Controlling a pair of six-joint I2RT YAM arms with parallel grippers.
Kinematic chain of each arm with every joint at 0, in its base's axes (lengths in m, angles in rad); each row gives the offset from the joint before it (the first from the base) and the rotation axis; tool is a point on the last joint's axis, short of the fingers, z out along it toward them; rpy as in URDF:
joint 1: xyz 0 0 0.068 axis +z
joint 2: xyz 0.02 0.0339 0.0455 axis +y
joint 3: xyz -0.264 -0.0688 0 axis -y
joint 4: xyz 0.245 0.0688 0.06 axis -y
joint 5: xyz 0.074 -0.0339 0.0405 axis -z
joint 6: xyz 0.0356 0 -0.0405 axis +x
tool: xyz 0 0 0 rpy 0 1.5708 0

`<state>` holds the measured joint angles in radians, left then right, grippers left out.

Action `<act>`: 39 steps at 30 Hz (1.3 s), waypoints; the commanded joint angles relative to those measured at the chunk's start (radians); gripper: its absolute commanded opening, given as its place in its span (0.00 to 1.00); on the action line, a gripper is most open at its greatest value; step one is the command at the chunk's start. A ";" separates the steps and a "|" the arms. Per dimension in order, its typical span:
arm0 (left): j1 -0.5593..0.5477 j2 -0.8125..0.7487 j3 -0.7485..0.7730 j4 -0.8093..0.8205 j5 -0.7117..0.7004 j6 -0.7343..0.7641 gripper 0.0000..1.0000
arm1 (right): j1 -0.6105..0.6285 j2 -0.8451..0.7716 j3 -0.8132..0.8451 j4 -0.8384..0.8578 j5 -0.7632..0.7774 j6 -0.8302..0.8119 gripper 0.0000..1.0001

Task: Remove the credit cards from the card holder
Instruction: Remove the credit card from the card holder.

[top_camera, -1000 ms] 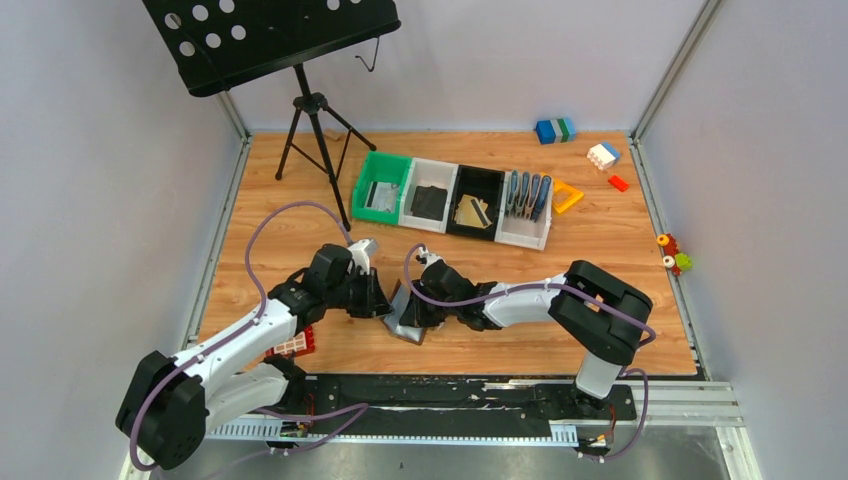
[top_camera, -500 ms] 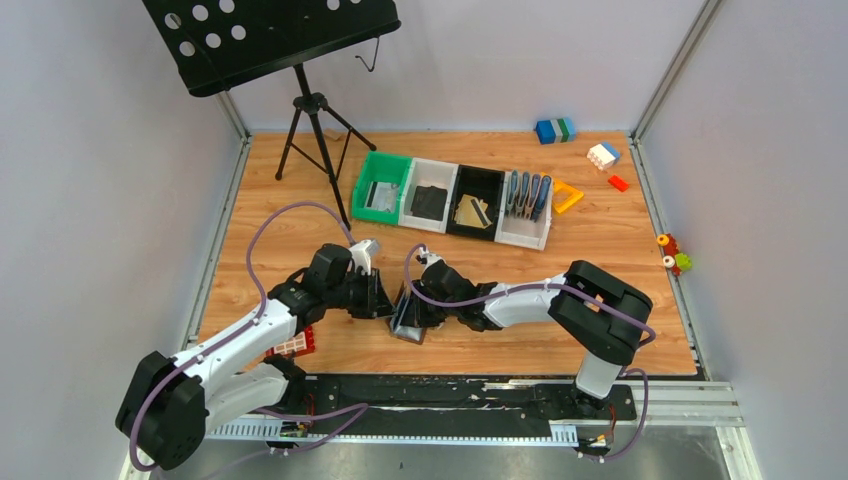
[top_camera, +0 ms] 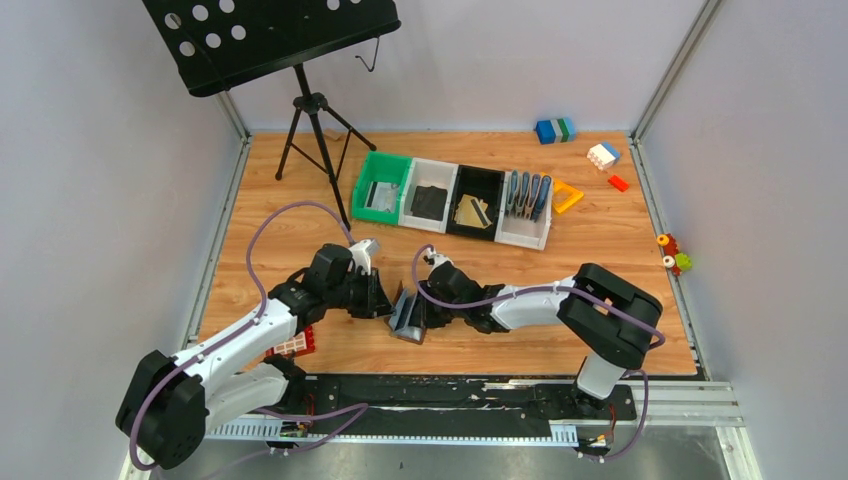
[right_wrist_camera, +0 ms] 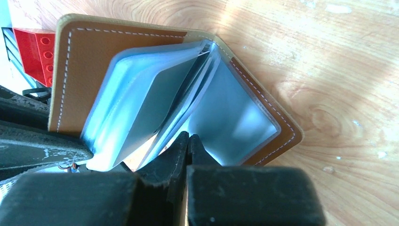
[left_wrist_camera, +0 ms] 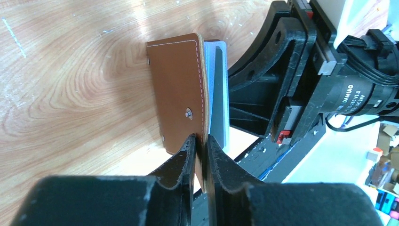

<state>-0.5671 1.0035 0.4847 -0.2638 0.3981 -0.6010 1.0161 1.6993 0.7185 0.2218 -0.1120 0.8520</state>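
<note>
The brown leather card holder (top_camera: 405, 315) stands open on its edge between my two grippers on the near middle of the table. My left gripper (left_wrist_camera: 201, 141) is shut on the brown cover's (left_wrist_camera: 176, 84) lower edge. My right gripper (right_wrist_camera: 188, 138) is pressed shut at the lower edge of the fanned grey-blue pockets (right_wrist_camera: 235, 117). Whether it pinches a card or a pocket leaf does not show. A silver-grey card (right_wrist_camera: 150, 108) sits in a left pocket. In the top view the left gripper (top_camera: 388, 303) and right gripper (top_camera: 425, 312) flank the holder.
A red brick (top_camera: 293, 345) lies by the left arm. A row of bins (top_camera: 452, 200) stands behind, one holding blue-handled tools (top_camera: 527, 195). A music stand tripod (top_camera: 315, 140) is at the back left. Toy bricks (top_camera: 555, 130) lie at the back right.
My right arm has drawn a little to the right, and the holder has spread wider open between the grippers. The left arm has barely moved.
</note>
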 commanded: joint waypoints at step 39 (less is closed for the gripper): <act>0.003 -0.107 -0.110 0.146 0.026 -0.105 0.66 | -0.033 -0.030 -0.043 0.212 -0.142 -0.001 0.32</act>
<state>-0.5671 0.8978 0.3820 -0.2031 0.3698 -0.6781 0.9848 1.6604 0.6376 0.3798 -0.2390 0.8520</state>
